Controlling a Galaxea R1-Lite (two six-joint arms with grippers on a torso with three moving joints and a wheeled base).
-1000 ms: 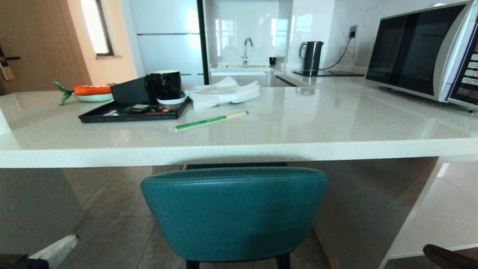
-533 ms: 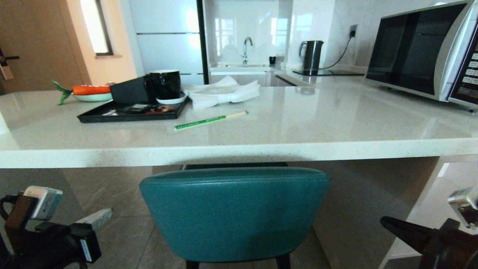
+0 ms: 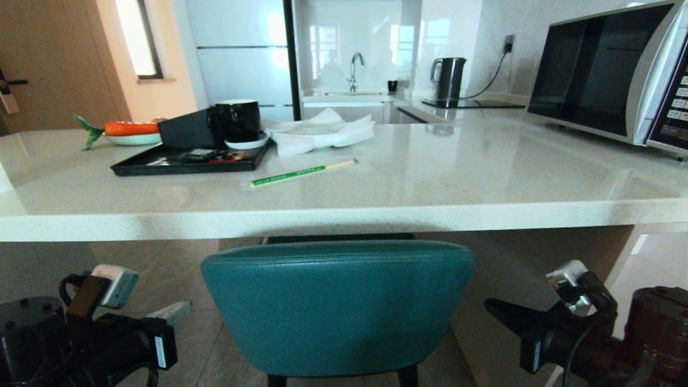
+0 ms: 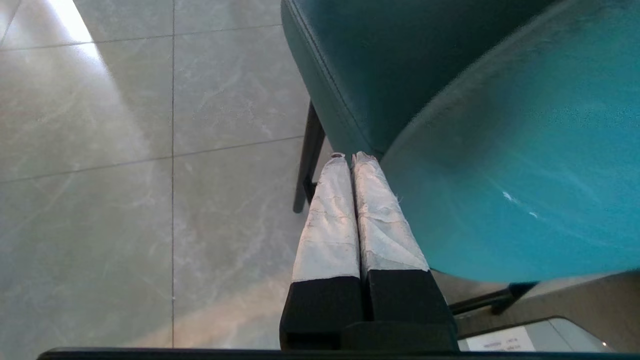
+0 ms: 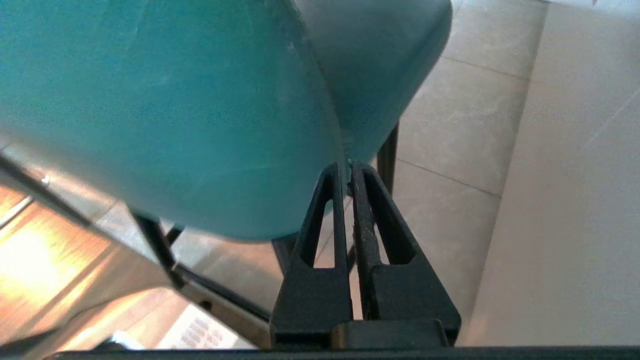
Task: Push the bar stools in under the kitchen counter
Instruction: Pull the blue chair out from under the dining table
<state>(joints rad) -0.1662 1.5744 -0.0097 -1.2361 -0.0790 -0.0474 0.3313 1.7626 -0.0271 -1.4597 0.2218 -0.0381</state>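
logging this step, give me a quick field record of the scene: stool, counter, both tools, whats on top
stool: teal bar stool, curved back facing the camera, its top just below the counter edge
counter: white kitchen counter, edge above the stool back
left tool: left tool shut, beside the stool's left side, empty
right tool: right tool shut, beside the stool's right side, empty
contact: cannot tell if either tool touches the stool
on counter: black tray, black mug, green chopstick packet, microwave

No text is legible, not even on the green chopstick sleeve (image 3: pixel 302 172).
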